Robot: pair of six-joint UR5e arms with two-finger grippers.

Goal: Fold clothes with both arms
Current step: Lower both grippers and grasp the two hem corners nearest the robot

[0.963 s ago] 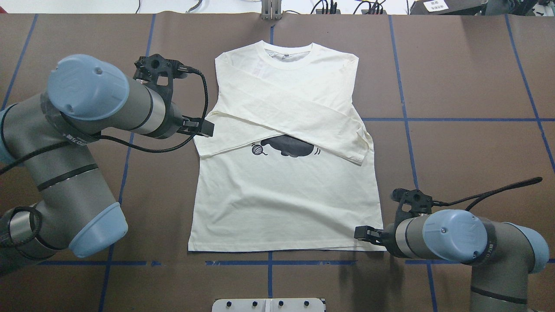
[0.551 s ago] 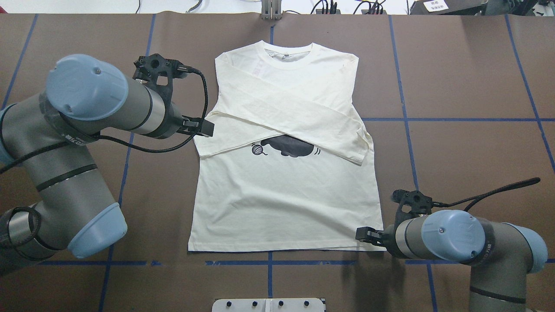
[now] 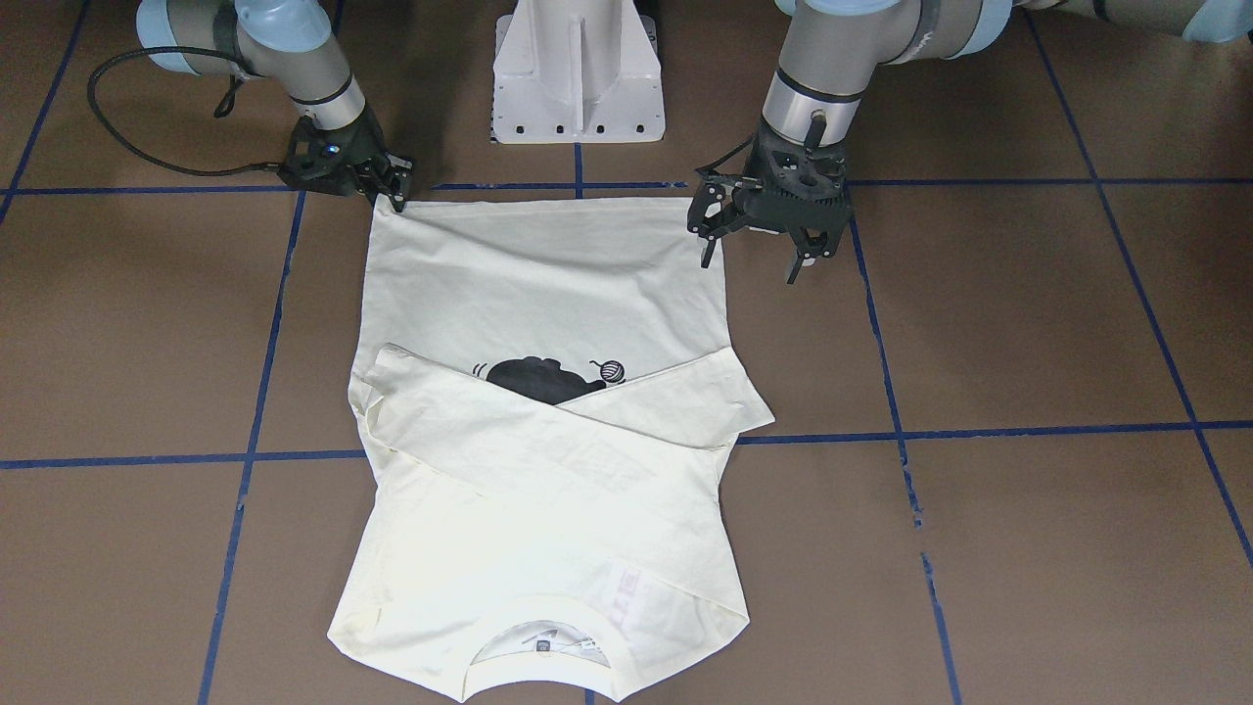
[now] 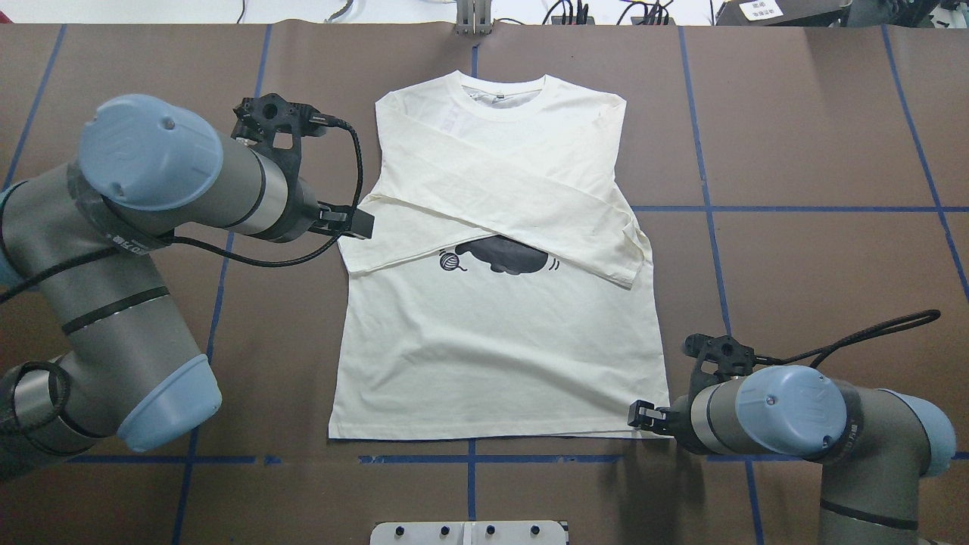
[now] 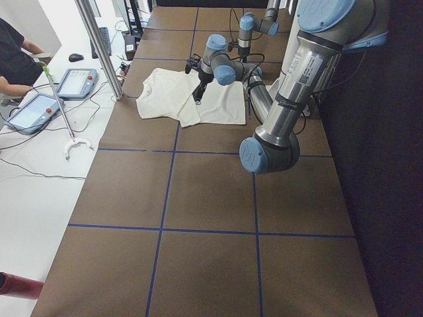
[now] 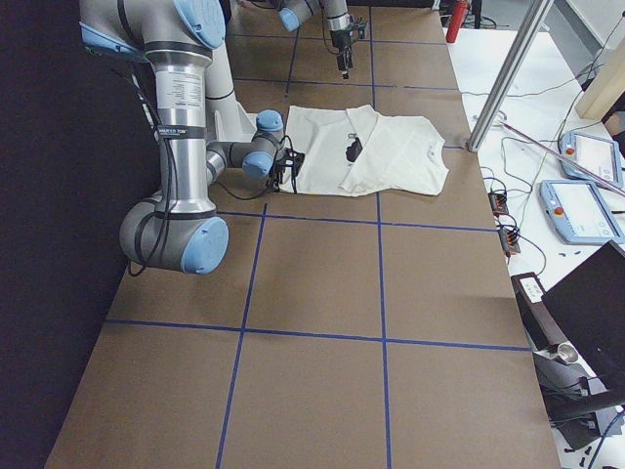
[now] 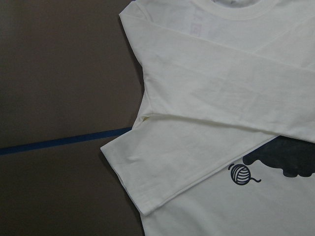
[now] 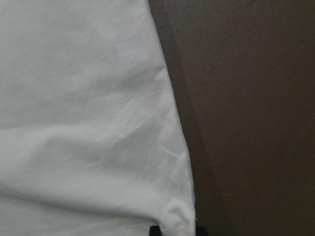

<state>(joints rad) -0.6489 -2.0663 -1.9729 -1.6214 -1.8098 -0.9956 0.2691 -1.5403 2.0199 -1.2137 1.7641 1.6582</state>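
The cream T-shirt (image 4: 492,348) lies flat and face up, collar toward the far edge. Both long sleeves are crossed over its chest, partly covering the black cat print (image 4: 507,256). My left gripper (image 3: 748,266) hangs open above the table just off the shirt's left side, near the folded sleeve end (image 7: 147,196). Its fingers are out of the left wrist view. My right gripper (image 4: 640,415) is low at the hem's right corner (image 3: 394,199). In the right wrist view its fingertips (image 8: 155,230) sit close on either side of that corner of cloth, closing on it.
The brown table cover (image 4: 795,265) carries a grid of blue tape lines. The white pedestal base (image 3: 578,69) stands at the robot's side of the table. Tablets (image 6: 586,210), cables and a person's arm (image 5: 16,86) are beyond the far edge.
My right gripper has moved down a little and begun to close, ending at the hem corner. The left arm and the shirt have not moved.
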